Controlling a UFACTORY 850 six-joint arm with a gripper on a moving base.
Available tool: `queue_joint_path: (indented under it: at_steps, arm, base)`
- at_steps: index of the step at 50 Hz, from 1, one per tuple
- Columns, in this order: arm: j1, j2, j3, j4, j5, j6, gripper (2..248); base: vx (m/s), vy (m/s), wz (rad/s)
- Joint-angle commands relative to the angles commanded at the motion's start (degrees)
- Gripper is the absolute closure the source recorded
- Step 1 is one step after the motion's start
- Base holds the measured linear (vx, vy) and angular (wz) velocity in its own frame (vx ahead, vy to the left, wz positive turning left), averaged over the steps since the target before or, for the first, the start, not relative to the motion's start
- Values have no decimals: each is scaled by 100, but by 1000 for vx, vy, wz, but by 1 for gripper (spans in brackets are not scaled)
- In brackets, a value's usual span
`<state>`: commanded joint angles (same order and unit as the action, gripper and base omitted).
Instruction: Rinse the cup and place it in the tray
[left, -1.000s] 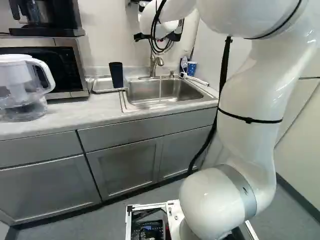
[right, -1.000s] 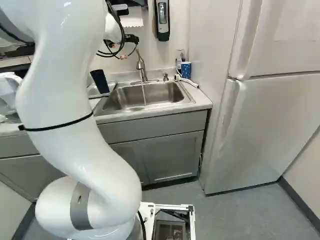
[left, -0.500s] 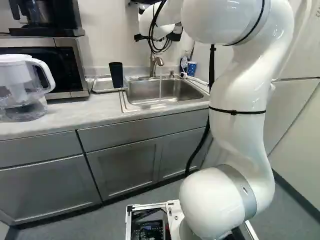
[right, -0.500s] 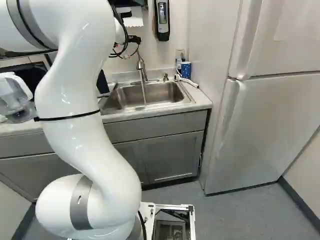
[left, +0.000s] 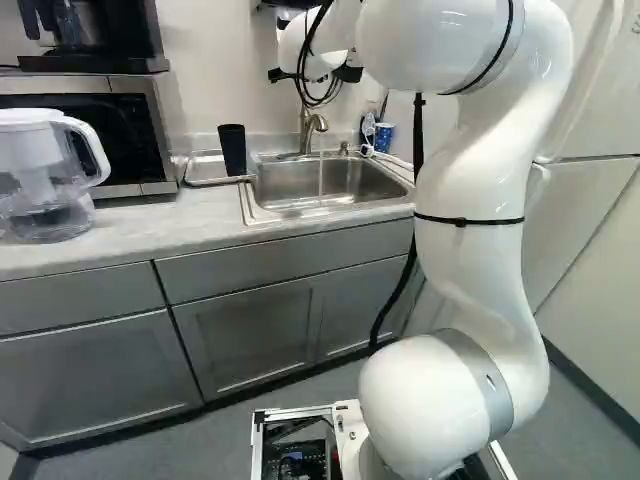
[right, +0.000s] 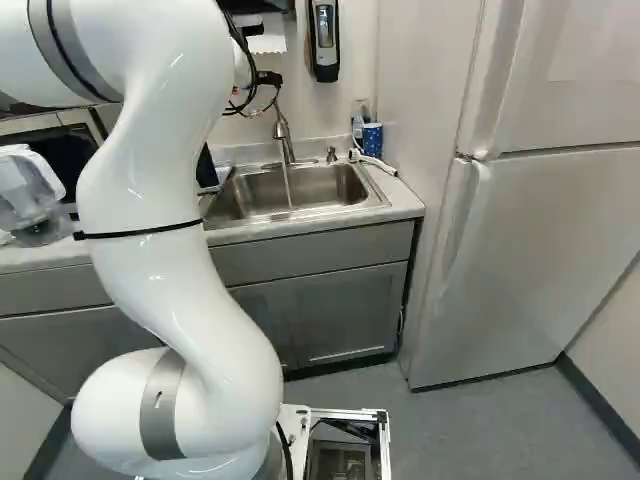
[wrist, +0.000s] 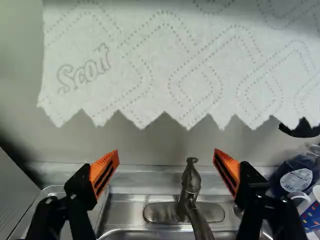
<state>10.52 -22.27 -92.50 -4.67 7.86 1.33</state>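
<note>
The gripper is above the faucet, its fingertips hidden behind the wrist in the left base view. In the wrist view the gripper is open, orange pads wide apart with nothing held between them. Beyond them stands the faucet. A dark cup stands at the sink-side end of the metal tray, left of the sink; whether it rests inside the tray or against its edge I cannot tell. In the right base view my arm partly hides the cup. Water runs from the faucet into the sink.
A paper towel hangs ahead of the gripper. A blue bottle and blue patterned paper cup stand right of the faucet. A pitcher and microwave are at the left, a soap dispenser and fridge at the right.
The arm's upper part has swung leftward in the left base view and rightward in the right base view, where it now covers more of the cup. Base, cup and tray have not moved.
</note>
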Motion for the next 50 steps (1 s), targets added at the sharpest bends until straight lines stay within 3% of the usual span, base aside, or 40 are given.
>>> queue_joint_path:
  at_steps: [24,50]
  arm:
    - [0,-55,171,-95,112,0,3]
    - [7,-145,63,-95,297,0,3]
  base:
    - [0,0,0]
    - [0,0,0]
